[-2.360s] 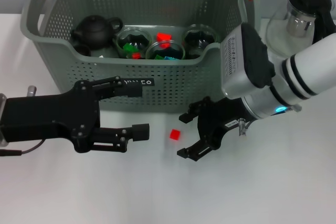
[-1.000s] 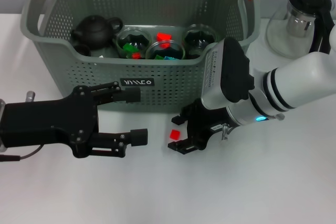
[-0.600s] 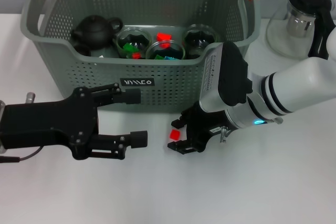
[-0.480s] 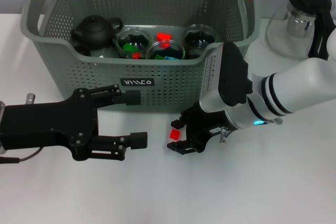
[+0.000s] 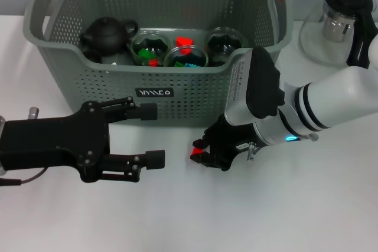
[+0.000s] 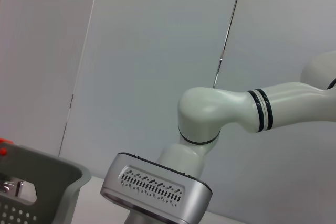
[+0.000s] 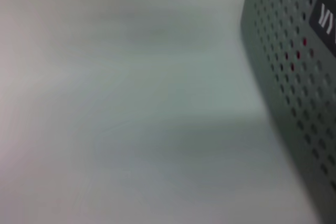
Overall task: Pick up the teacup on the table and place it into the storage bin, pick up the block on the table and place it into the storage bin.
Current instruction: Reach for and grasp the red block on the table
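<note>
Two hands over the white desk (image 5: 283, 216), the right one low, the left one well above it, both in front of the storage bin (image 5: 177, 95). Right hand (image 5: 201, 150) sits just off the bin's front wall, its dark fingers drawn in narrow around the small red block (image 5: 194, 156); only a sliver of red shows between them, at desk level. Whether the block has left the desk, cannot tell. Left hand (image 5: 150, 135) is to the left of the right hand and apart from it, fingers spread wide with nothing between them; its upper finger tip lies just under the bin's black label (image 5: 154, 92), the lower one over bare desk. Inside the bin, beyond both hands: a dark teapot (image 5: 106, 36) at the left, and three glass teacups (image 5: 186, 51) in a row beside it, with red and green bits among them. A glass kettle (image 5: 342, 19) with a black lid stands on the desk beyond the right arm, outside the bin. Right wrist view: bin wall (image 7: 294, 82) close alongside, desk otherwise. Left wrist view: right arm's elbow (image 6: 210, 114) against a grey wall, bin corner (image 6: 42, 182) at the edge.
</note>
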